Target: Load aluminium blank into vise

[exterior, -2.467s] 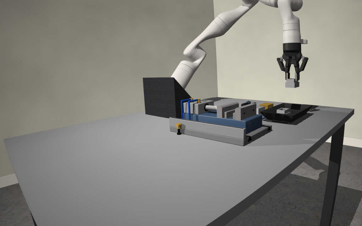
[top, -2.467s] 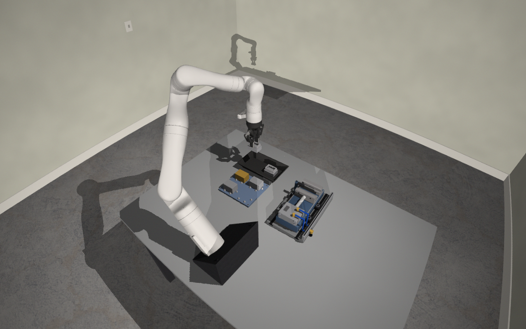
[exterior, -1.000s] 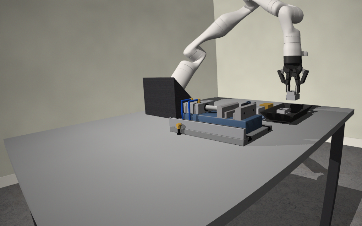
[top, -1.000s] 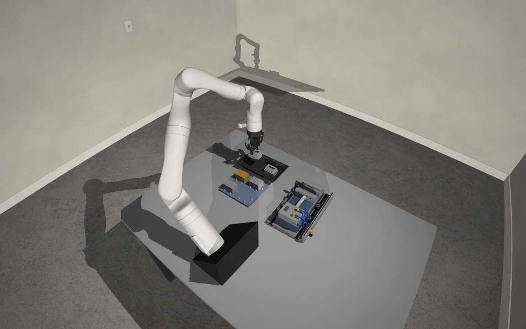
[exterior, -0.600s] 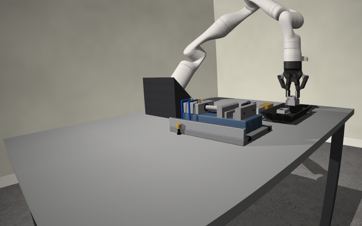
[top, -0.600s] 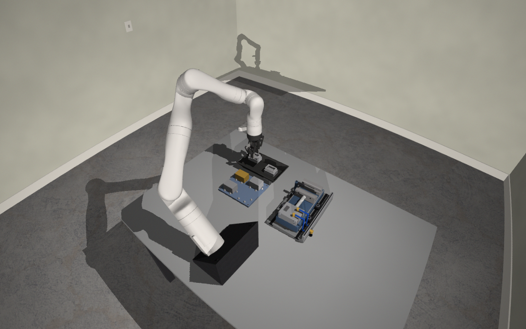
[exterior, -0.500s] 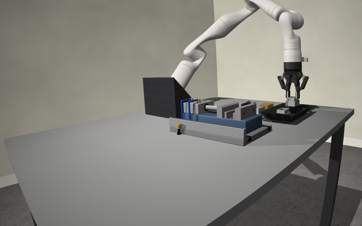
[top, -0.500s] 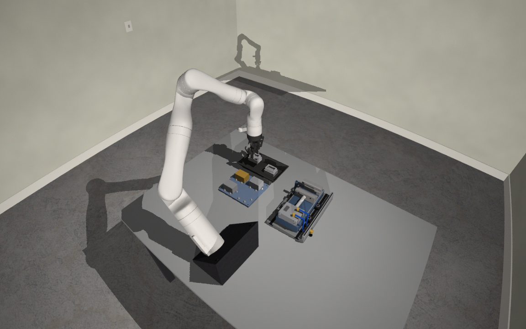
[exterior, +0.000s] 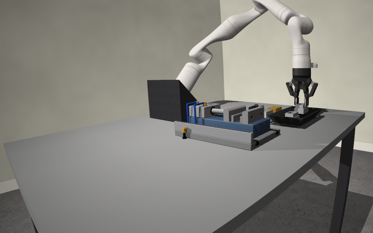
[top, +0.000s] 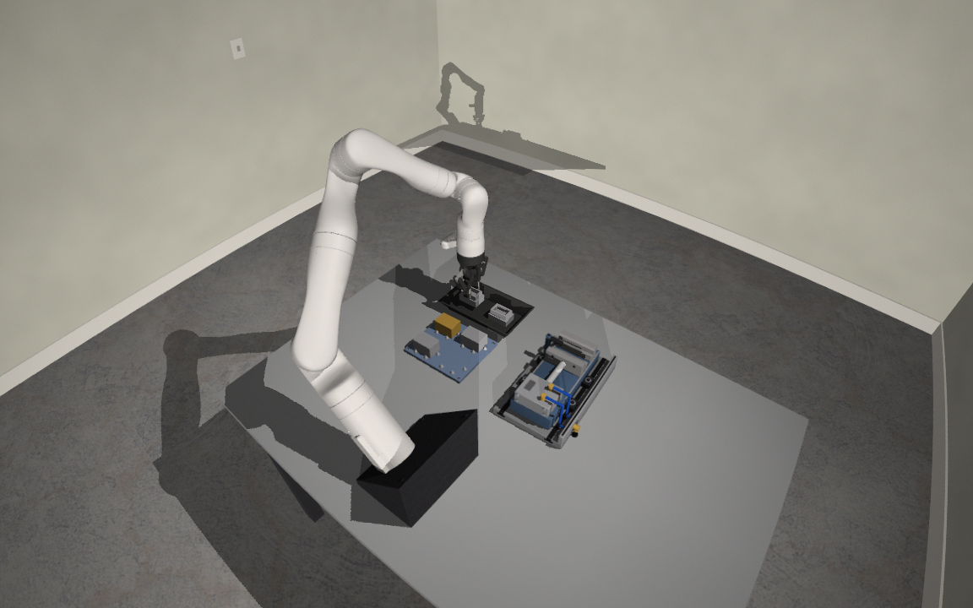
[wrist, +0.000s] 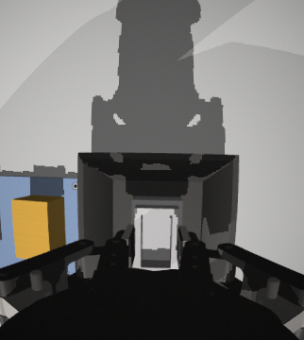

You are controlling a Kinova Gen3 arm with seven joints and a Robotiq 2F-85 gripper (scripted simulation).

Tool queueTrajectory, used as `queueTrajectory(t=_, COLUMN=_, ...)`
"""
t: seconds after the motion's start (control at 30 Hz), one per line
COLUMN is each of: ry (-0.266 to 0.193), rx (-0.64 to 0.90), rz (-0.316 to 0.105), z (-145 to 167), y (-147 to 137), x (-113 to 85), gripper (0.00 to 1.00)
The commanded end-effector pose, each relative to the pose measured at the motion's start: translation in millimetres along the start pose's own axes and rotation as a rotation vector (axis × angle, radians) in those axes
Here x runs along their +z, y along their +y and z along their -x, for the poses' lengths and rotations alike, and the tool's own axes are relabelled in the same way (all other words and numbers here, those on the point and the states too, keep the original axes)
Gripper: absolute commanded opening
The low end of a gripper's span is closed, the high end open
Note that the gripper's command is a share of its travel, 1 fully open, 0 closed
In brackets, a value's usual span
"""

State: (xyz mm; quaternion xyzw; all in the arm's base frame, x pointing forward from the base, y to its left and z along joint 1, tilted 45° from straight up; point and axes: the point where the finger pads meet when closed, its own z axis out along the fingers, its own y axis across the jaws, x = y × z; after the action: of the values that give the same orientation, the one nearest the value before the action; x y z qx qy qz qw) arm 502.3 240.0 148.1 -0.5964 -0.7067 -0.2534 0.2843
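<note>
My gripper [top: 472, 291] is shut on a grey finished part [exterior: 300, 108] with its pocket facing up. It holds the part low inside the black outfeed tray [top: 484, 306], at the tray's far end. I cannot tell whether the part touches the tray floor. In the wrist view the part [wrist: 156, 235] sits between the fingers over the tray [wrist: 157, 189]. A second finished part [top: 501, 312] lies in the tray's near end, and it also shows in the side view [exterior: 290, 114]. The blue infeed plate [top: 450, 351] carries a brass blank [top: 446, 325] and two aluminium blanks [top: 423, 346] [top: 475, 341].
The vise [top: 554, 385] stands right of the infeed plate, with blue hoses at its near end [exterior: 192, 111]; its opening is partly hidden. The arm's black base block [top: 421, 464] stands at the table's near left. The tray lies close to the table's far edge.
</note>
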Motion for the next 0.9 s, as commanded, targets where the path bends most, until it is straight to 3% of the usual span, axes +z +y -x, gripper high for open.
queueTrajectory(t=0.0, ry=0.000, rx=0.000, rz=0.000, z=0.2, y=0.2, x=1.0, gripper=0.00)
queueTrajectory(t=0.87, ry=0.000, rx=0.000, rz=0.000, z=0.2, y=0.2, x=3.5, gripper=0.00)
